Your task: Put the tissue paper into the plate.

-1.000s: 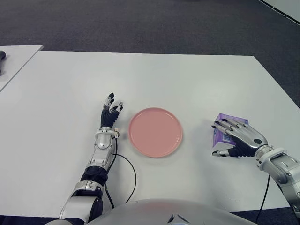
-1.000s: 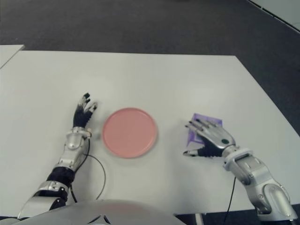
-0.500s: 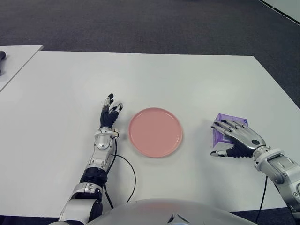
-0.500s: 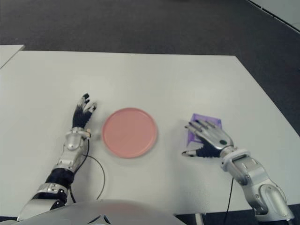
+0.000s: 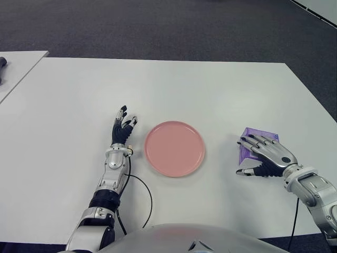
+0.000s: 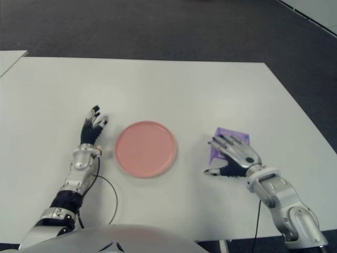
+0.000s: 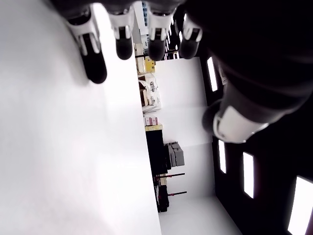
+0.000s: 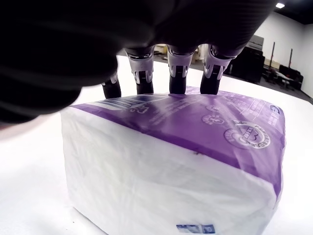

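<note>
A big white table (image 5: 174, 84) was seen filling most of the view, with dark carpet (image 5: 158, 26) beyond its far edge and the corner of a second white table (image 5: 18, 66) off to the robot's left. A round pink plate (image 5: 174, 148) was set flat near the middle of the table, with nothing in it.

The tissue paper (image 8: 176, 161) was found still on the table, well to the right of the plate and apart from it. It's a soft rectangular pack, white on the sides with a purple printed wrapper across the top, plus a small blue mark low on one white face. It was lying flat, purple side up, and its long axis couldn't really be told since most of it was covered.

The right hand (image 5: 266, 157) was placed over the top of the pack, fingers (image 8: 177, 73) spread and extended across the purple top, thumb out on the plate side near the tabletop. A closed grasp wasn't shown, more draped over than holding.

The left hand (image 5: 122, 129) was seen just left of the plate, fingers loosely open and holding nothing. A thin black cable (image 5: 145, 197) was looped on the table beside the left forearm.
</note>
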